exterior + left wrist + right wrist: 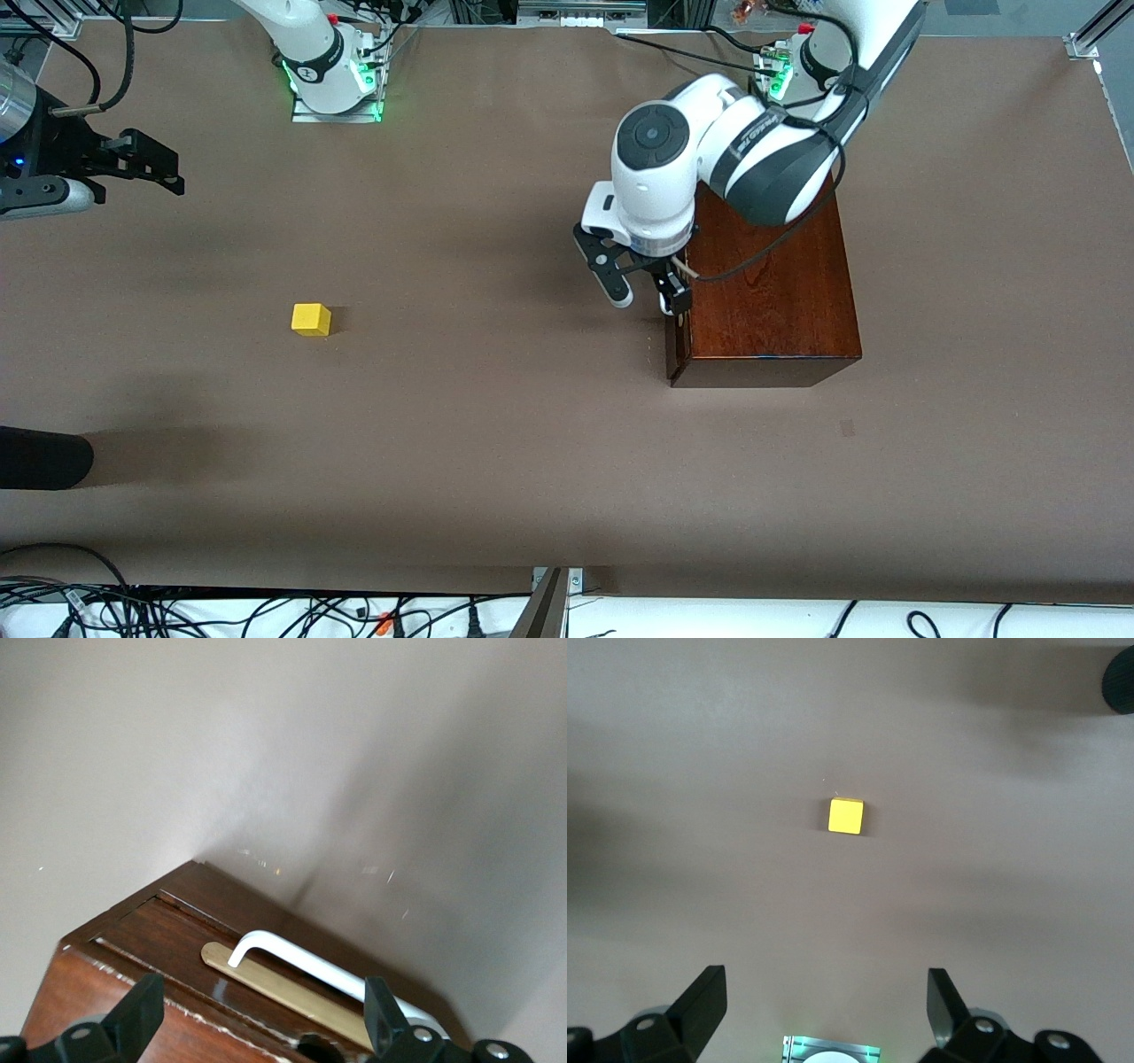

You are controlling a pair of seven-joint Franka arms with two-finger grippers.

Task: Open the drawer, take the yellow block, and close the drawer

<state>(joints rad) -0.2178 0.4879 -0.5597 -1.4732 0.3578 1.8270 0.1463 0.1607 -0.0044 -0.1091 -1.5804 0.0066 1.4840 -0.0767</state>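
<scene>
The drawer (677, 341) is shut in its dark reddish-brown wooden box (771, 292), toward the left arm's end of the table. Its white bar handle (310, 961) on a brass plate shows in the left wrist view. My left gripper (648, 298) is open at the top edge of the drawer's front, in front of it, and holds nothing; it also shows in the left wrist view (261, 1019). The yellow block (311, 319) lies on the open table toward the right arm's end, and it also shows in the right wrist view (845, 816). My right gripper (164, 168) waits open and empty, high up (827, 1010).
A black rounded object (44, 456) lies at the table's edge at the right arm's end, nearer to the front camera than the block. The brown table (496, 425) spreads between block and box. The arm bases (332, 80) stand along the table's far edge.
</scene>
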